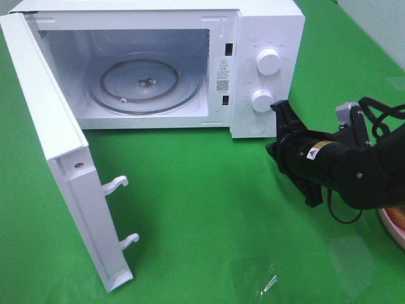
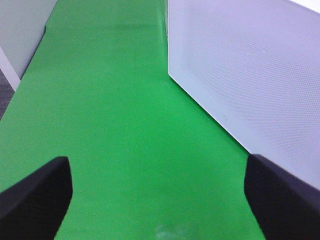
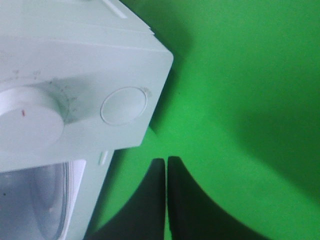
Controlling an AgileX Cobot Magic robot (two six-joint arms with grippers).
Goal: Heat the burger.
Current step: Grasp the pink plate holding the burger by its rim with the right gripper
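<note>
The burger shows in part on the plate at the right edge of the exterior high view. The white microwave (image 1: 266, 25) stands at the back with its door (image 1: 57, 145) swung wide open to the left and an empty glass turntable (image 1: 145, 82) inside. My right gripper (image 1: 279, 109) is shut and empty, its tips just right of the lower knob (image 1: 261, 100). In the right wrist view the shut gripper (image 3: 166, 161) sits just off the panel's corner, close to the round door button (image 3: 123, 105). My left gripper (image 2: 157, 200) is open and empty over green cloth beside the door's outer face (image 2: 260, 75); it does not show in the exterior high view.
A pink plate's rim (image 1: 393, 228) peeks out at the right edge, mostly hidden behind my right arm. The upper knob (image 1: 268, 61) sits above the lower one. Door latch hooks (image 1: 117, 183) stick out from the door. Shiny clear patches (image 1: 253, 278) lie on the green cloth (image 1: 202, 190).
</note>
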